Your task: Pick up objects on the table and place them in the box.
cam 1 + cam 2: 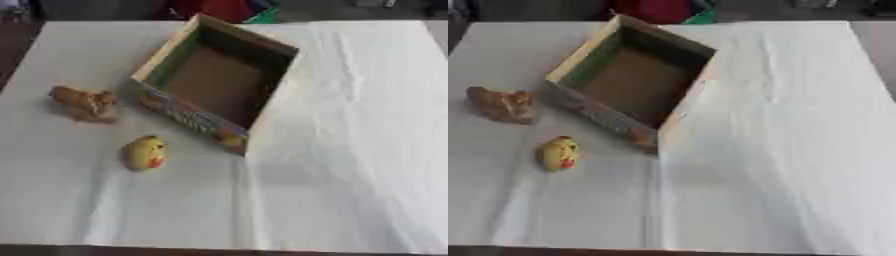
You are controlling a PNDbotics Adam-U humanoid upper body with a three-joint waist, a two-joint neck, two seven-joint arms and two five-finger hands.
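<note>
An open box sits upper centre; a yellow toy and brown toy lie at left. Neither hand shows, finger state unknown; the yellow toy likely suits grasping first.

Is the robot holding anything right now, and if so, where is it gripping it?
Nothing is held. No robot hand shows in either view; the yellow toy and brown toy lie on the table beside the box.
</note>
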